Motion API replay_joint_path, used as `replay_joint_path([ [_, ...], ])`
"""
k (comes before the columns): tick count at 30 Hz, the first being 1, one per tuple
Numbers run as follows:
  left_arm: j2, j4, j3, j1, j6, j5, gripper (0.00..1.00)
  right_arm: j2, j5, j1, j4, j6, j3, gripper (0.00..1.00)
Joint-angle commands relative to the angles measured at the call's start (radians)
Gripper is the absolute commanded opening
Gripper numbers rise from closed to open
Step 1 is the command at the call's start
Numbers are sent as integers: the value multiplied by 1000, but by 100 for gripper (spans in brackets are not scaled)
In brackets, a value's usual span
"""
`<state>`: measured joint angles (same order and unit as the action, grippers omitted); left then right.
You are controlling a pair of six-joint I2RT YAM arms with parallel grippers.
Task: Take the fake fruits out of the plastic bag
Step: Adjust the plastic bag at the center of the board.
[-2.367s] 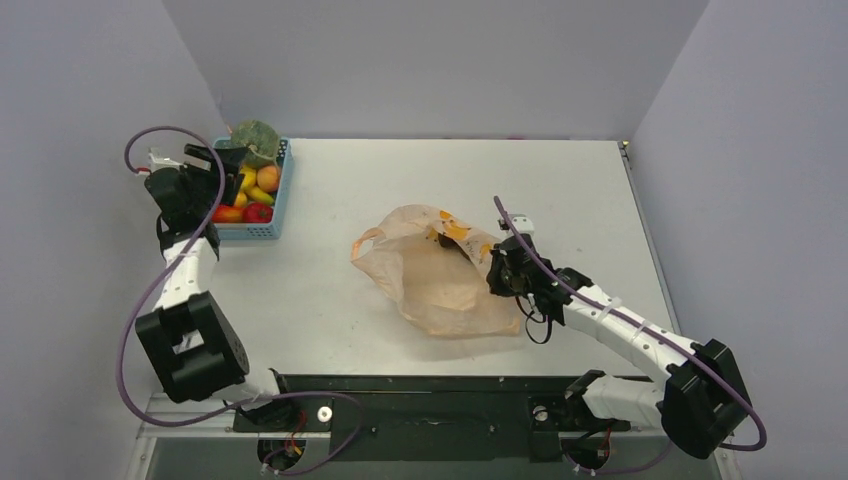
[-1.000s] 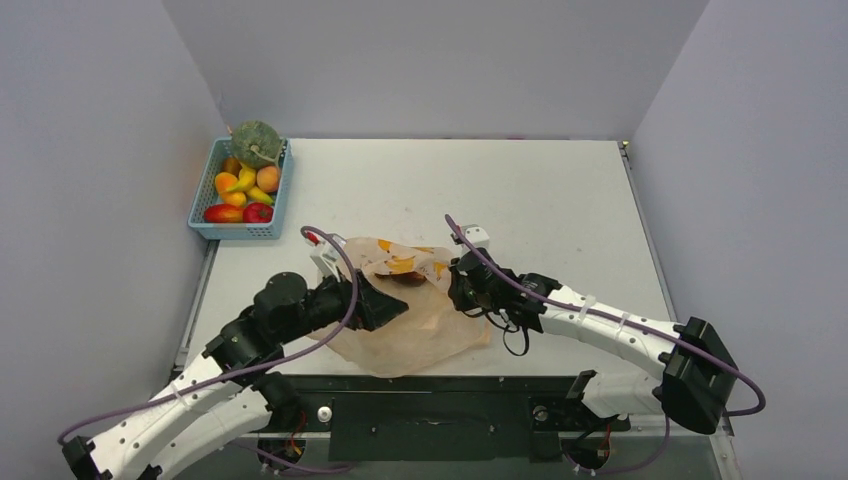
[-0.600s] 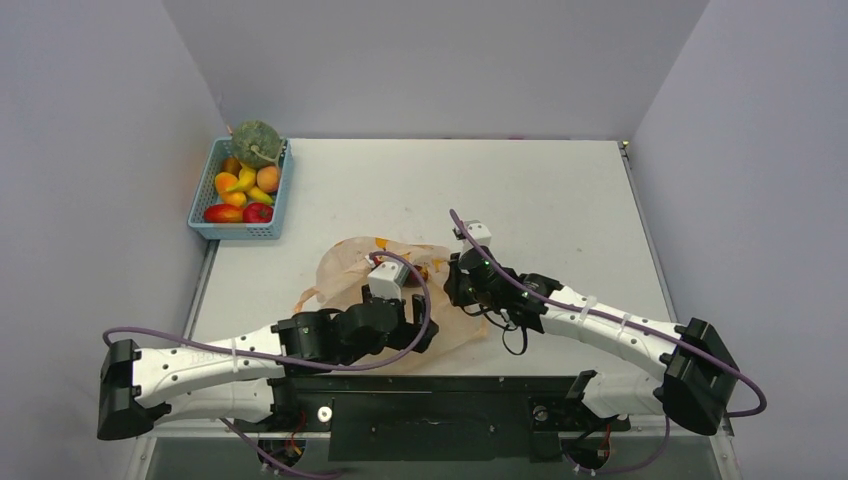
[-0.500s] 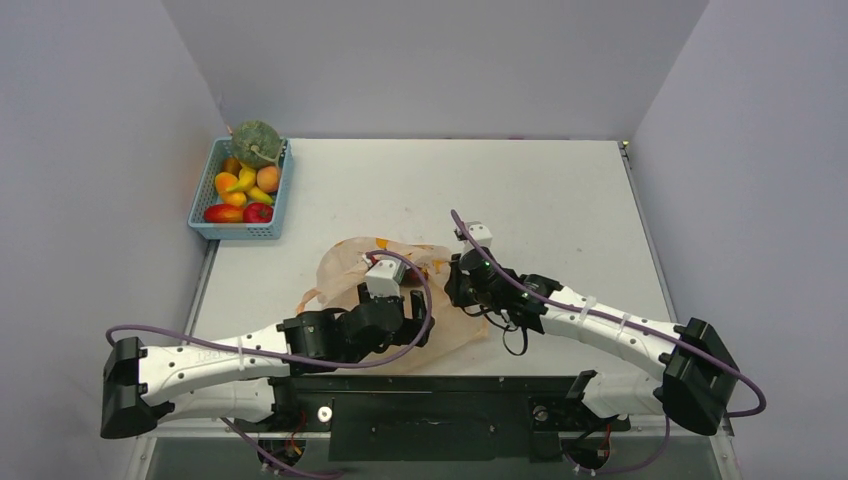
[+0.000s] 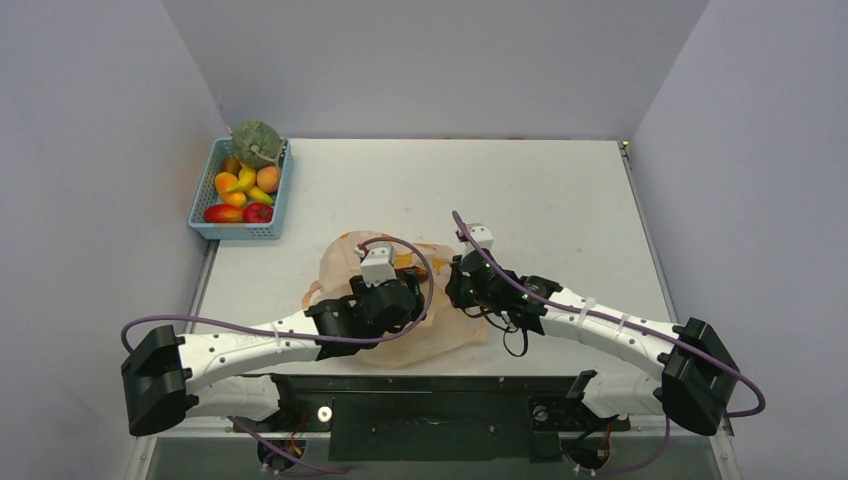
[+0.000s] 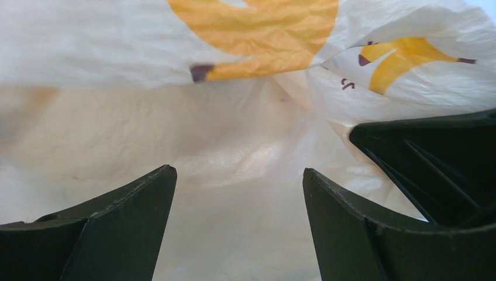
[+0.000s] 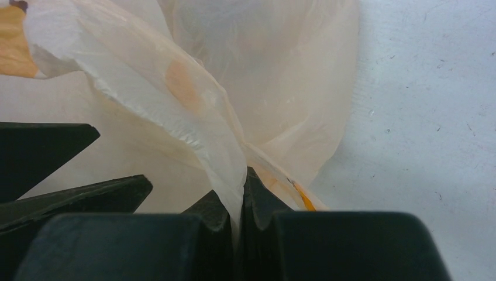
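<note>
As the right gripper (image 7: 240, 175) pinches the plastic bag (image 5: 445, 335), the left gripper (image 6: 238, 172) advances.

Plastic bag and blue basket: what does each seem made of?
The plastic bag looks like thin plastic film, translucent peach with a slight sheen: it crumples into fine creases and light passes through it. The basket looks like rigid moulded plastic, light blue, judging by its even mesh walls; its finish is too small to tell.
</note>
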<state>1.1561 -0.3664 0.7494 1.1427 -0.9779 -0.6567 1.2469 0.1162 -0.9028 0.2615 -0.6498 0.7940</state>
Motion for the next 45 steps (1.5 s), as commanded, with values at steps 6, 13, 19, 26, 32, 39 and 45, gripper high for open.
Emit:
replay_joint_path([
  [6, 52, 147, -15, -5, -4, -92, 78, -42, -10, 0, -38, -17, -1, 0],
  [13, -62, 187, -118, -8, -2, -32, 79, -63, 28, -2, 52, 45, -7, 13],
  [19, -124, 251, -200, -39, -5, 53, 80, -120, 19, -5, 174, 172, 20, 44],
  [26, -98, 276, -199, -93, 46, 178, 83, -209, 13, -16, 371, 285, 174, 55],
  [32, -119, 316, -211, -96, 57, 192, 84, -113, -43, -16, 282, 459, 287, 60],
  [39, -174, 263, -218, -103, 53, 175, 83, 23, -193, -25, 115, 572, 312, 62],
  [45, -225, 247, -265, -113, 56, 190, 84, 79, -20, -59, 3, 559, 236, 59],
])
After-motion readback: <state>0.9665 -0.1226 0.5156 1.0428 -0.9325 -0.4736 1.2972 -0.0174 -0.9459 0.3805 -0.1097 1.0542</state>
